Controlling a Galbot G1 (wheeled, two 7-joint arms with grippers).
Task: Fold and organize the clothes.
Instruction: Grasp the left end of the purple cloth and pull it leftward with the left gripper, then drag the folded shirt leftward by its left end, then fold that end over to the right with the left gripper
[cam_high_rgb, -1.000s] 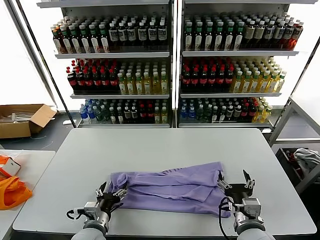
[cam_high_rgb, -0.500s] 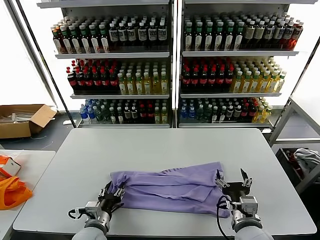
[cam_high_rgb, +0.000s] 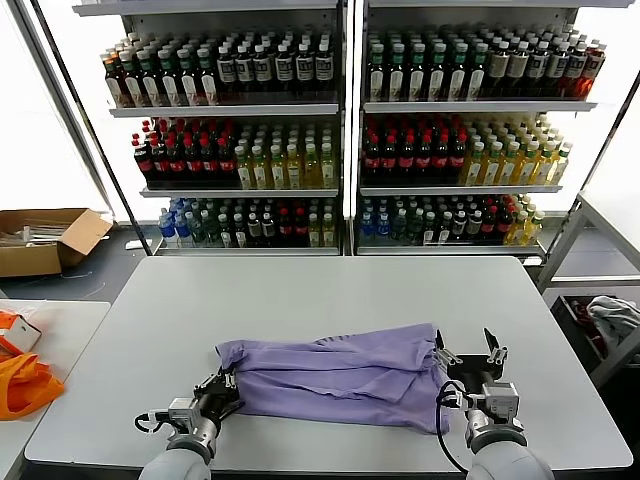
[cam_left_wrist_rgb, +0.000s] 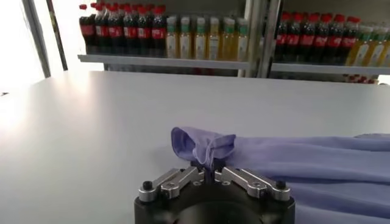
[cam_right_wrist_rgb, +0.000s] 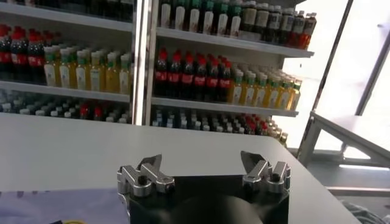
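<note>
Left hand (cam_high_rgb: 222, 388) sits at the lower left of the frame, fingers pinched together. Right hand (cam_high_rgb: 470, 356), lower right, stands spread wide.

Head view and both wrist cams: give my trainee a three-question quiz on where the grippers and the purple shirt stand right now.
1. True or false: the left gripper has closed on a bunched corner of the lavender T-shirt.
2. The right gripper is: A) shut on the shirt; B) open beside the shirt's edge; C) out of view.
3. Fill in: the shirt lies on the grey ____, in front of shelves of bottles.

Key: 1 true; 2 B; 3 table.
</note>
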